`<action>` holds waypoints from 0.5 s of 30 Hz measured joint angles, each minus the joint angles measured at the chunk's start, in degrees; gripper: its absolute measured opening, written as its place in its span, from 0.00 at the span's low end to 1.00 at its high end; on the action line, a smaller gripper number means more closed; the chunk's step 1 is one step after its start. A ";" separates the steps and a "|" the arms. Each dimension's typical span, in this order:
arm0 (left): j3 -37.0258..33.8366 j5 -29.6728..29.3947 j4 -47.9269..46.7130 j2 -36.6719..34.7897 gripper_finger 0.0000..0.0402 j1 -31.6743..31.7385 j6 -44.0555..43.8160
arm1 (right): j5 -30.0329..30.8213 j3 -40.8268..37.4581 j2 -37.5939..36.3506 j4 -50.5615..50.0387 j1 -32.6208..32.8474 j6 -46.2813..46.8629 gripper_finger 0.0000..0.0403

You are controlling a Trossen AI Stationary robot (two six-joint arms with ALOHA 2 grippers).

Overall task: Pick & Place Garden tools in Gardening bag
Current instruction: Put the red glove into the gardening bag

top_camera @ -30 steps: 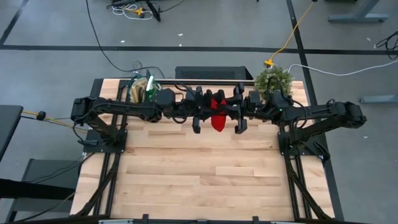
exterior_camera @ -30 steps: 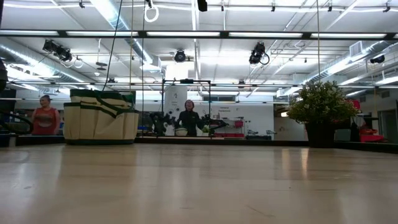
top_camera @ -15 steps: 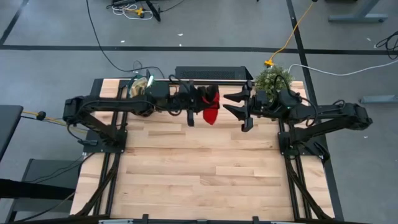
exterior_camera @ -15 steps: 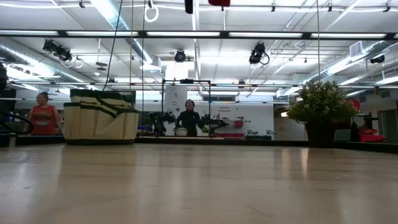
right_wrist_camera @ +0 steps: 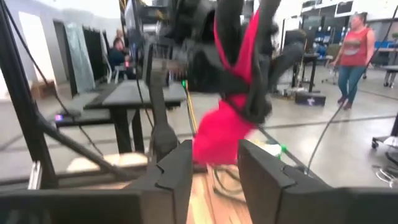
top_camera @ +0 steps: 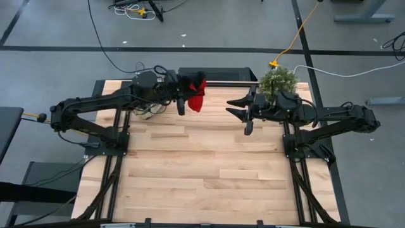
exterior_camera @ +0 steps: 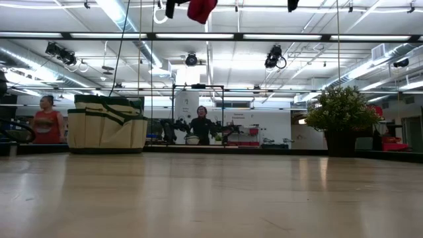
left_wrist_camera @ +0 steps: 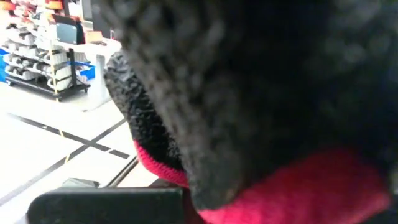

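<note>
1. Above the middle of the table's far edge, a black-and-red glove [top_camera: 196, 96] is carried high, clamped in the fingers of the left gripper [top_camera: 185, 95].
2. The bag [exterior_camera: 108, 123] is best approached from straight above; its mouth is hidden under the arm in the high view.
3. The glove should be freed only once it hangs low over the mouth.
4. The right gripper [top_camera: 243, 113], fingers spread and empty, hovers beside the plant [top_camera: 278, 80].
</note>
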 joint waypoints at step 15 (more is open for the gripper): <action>-20.73 -8.11 -1.52 -16.80 0.14 2.20 -4.65 | -0.05 0.00 0.02 -4.05 -0.20 -2.53 0.02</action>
